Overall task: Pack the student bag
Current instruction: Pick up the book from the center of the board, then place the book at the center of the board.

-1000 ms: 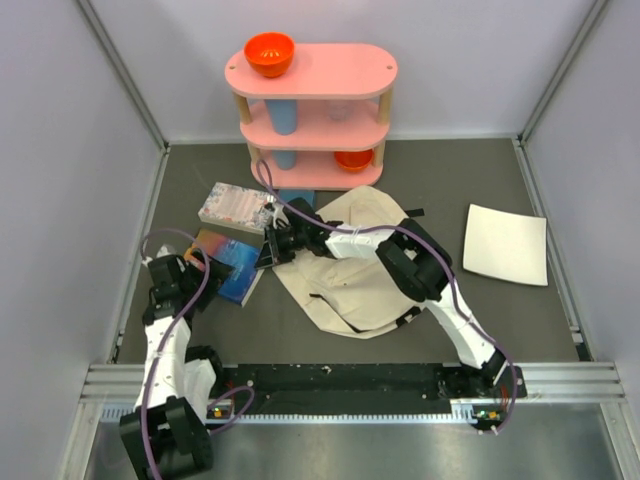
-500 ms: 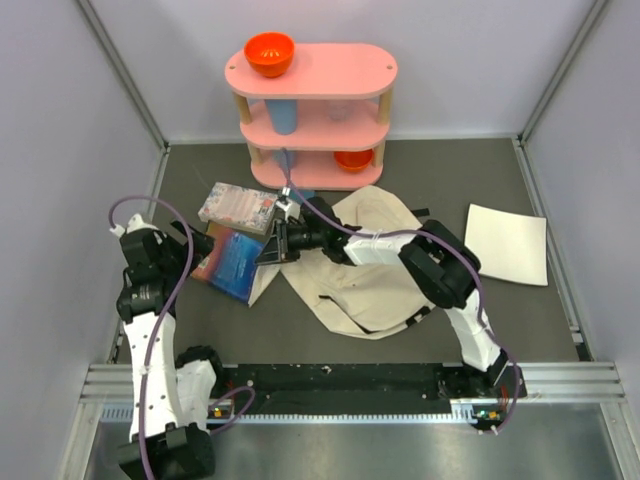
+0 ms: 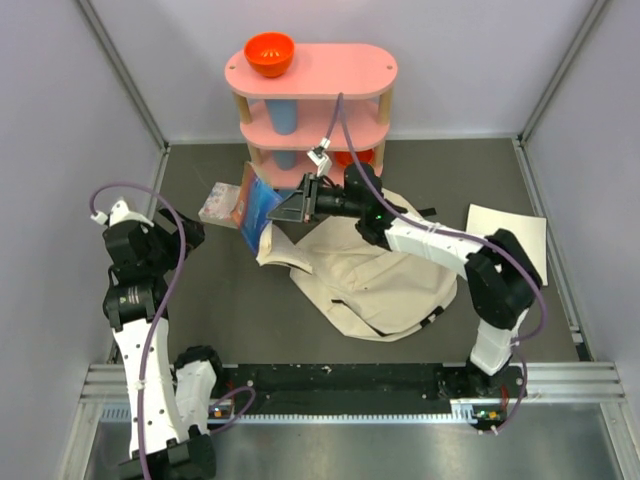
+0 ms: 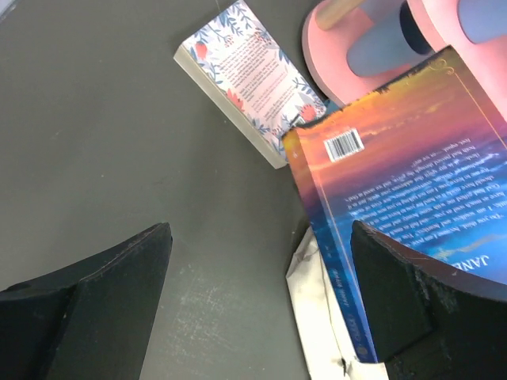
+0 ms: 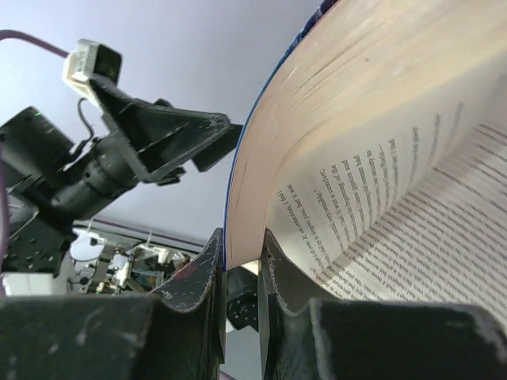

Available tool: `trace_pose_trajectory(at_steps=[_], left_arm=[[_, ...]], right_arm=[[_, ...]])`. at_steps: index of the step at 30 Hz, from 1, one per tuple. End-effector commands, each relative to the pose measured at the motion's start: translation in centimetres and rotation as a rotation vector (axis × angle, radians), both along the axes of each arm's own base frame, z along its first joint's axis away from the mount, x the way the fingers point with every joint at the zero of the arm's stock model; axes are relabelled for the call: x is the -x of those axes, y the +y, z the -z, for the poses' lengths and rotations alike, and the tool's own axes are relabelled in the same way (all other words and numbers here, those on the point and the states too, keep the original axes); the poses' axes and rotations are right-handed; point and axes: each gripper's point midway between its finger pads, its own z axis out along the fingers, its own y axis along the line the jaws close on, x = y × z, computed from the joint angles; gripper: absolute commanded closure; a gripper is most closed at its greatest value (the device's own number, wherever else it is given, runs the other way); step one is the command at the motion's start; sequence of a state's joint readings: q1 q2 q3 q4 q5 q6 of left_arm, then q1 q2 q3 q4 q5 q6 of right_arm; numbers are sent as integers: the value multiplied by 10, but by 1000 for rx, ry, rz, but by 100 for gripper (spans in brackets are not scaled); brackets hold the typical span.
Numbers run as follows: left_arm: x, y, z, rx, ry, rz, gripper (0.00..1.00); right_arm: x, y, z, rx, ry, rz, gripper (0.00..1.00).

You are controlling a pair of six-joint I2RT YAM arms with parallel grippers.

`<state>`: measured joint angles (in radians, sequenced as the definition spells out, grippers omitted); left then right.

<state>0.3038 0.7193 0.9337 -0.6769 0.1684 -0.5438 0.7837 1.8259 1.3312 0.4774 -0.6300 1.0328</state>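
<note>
Student bag [image 3: 375, 275]: slumped flat on the desk [image 3: 200, 310], just in front of the pink shelf [image 3: 312, 72].
Handling: probably light. The soft canvas sags and folds, so the mouth is unlikely to stay open by itself. The opening's hem or a strap looks like the best hold.
Right tool [image 5: 241, 265]: pinching the sunset-cover book [image 3: 258, 200], which is held up in the air before the shelf's left end. The bag's left corner lies just beneath it.
Left tool [image 4: 257, 245]: fingers spread wide and empty, out to the shelf's front-left, well apart from the bag.
Floral book [image 4: 245, 75]: flat beside the shelf's left foot.
</note>
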Motion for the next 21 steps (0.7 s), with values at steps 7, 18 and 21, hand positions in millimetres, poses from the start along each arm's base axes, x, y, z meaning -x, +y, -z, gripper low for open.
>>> trace_pose_trajectory(at_steps=[7, 18, 21], left_arm=[[-17, -58, 2, 218, -127, 290, 1], [-21, -116, 60, 410, -77, 521, 1], [-24, -146, 68, 457, -90, 571, 1]], right_arm=[[23, -78, -109, -112, -340, 157, 100], [47, -108, -23, 17, -251, 178, 100], [47, -111, 13, 43, -164, 201, 100]])
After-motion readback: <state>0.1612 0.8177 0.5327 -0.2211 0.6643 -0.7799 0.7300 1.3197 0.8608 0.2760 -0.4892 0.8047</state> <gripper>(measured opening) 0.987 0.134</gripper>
